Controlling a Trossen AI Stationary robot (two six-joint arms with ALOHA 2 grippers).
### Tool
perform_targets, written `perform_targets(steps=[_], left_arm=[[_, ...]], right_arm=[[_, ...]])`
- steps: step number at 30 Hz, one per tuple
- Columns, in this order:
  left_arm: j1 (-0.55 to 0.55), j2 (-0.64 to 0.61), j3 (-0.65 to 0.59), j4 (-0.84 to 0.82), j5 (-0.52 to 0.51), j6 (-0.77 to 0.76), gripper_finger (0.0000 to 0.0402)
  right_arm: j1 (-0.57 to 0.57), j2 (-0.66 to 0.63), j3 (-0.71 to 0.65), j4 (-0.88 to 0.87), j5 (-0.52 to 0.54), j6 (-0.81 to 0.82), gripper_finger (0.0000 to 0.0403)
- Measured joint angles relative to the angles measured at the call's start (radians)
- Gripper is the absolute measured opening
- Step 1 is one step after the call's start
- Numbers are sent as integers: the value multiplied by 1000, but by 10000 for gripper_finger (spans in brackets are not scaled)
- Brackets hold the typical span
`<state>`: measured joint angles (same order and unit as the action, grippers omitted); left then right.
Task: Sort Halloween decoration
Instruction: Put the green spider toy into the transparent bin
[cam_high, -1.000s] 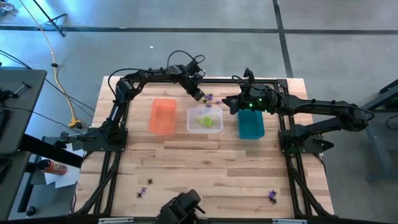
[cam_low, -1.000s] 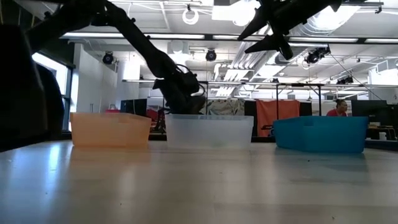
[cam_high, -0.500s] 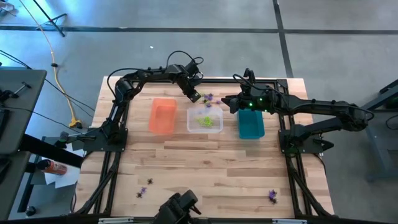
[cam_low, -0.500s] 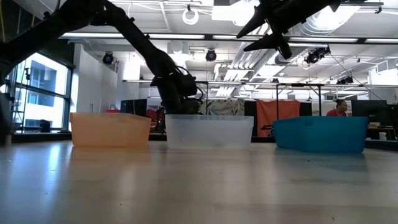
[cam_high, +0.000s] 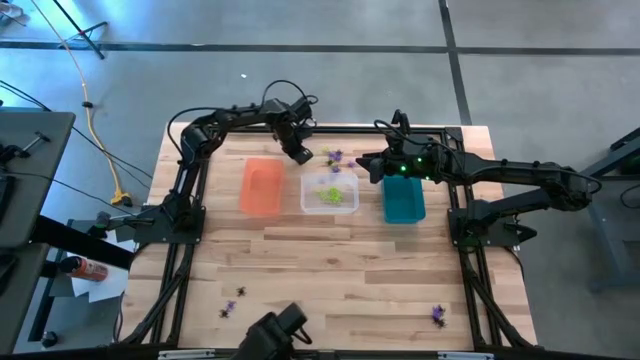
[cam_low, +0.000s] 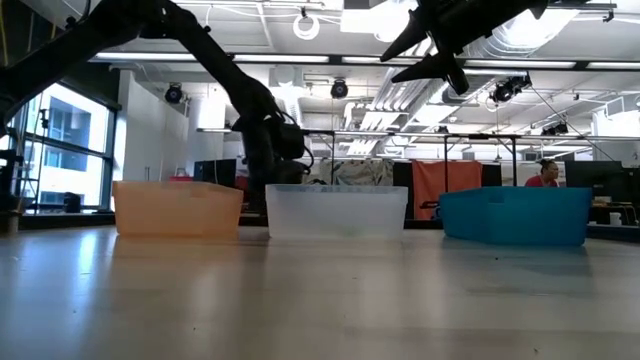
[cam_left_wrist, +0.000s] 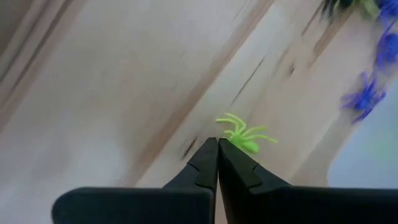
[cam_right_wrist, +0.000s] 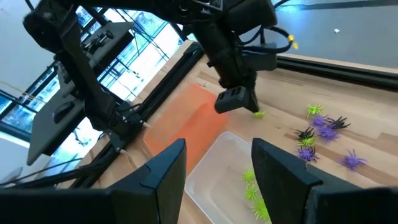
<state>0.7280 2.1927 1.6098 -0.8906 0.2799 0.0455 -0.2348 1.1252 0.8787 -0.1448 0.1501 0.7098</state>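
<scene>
At left gripper (cam_left_wrist: 217, 152) tip — lime green spider (cam_left_wrist: 245, 134), thin splayed legs, lying on the table; right gripper (cam_right_wrist: 214, 162) apart.

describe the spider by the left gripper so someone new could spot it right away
Start at the clear bin in the middle of the row. Off its far left corner hangs the left gripper, shut and empty by one lime green spider. The loose spider pile nearby is mostly purple and black, lying on the table.
</scene>
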Motion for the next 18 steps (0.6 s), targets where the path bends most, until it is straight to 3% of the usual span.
perform_targets(steps=[9, 18], left_arm=[[-2, -121, -123, 77, -31, -43, 0], [-30, -168, -141, 202, -99, -52, 0]], right_arm=[[0, 0, 0, 0, 0, -32, 179], [0, 0, 0, 0, 0, -37, 179]])
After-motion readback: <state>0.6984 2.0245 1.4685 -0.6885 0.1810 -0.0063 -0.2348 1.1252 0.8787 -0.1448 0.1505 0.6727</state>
